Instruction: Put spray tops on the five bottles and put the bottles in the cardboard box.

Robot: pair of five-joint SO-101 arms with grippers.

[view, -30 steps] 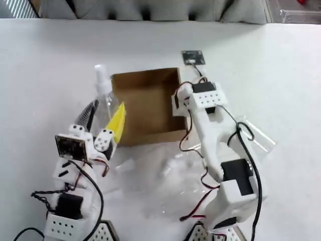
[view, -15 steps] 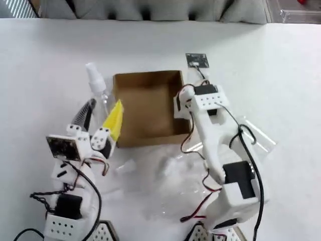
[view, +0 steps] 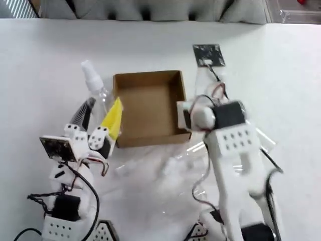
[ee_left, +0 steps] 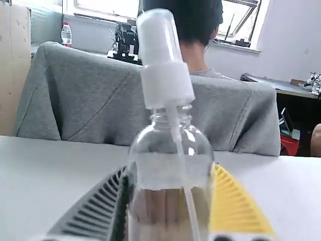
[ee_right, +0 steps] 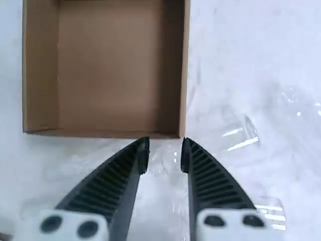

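Left hand (view: 104, 104): clamped on clear plastic bottle (ee_left: 168, 165) with white spray top (ee_left: 161, 65); right hand (ee_right: 164, 150): slightly parted, holding nothing, beside open brown cardboard box (ee_right: 100, 65).

Overhead, wrist close-ups; shared box (view: 148, 108)

The bottle (ee_left: 169, 163) has its base cut off.

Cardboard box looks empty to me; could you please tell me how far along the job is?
Done: one bottle wears its spray top. In hand: the left gripper holds that bottle beside the cardboard box, which is empty. The right gripper hangs open near the box's front wall. Remaining: boxing it, then the clear bottles lying on the table.
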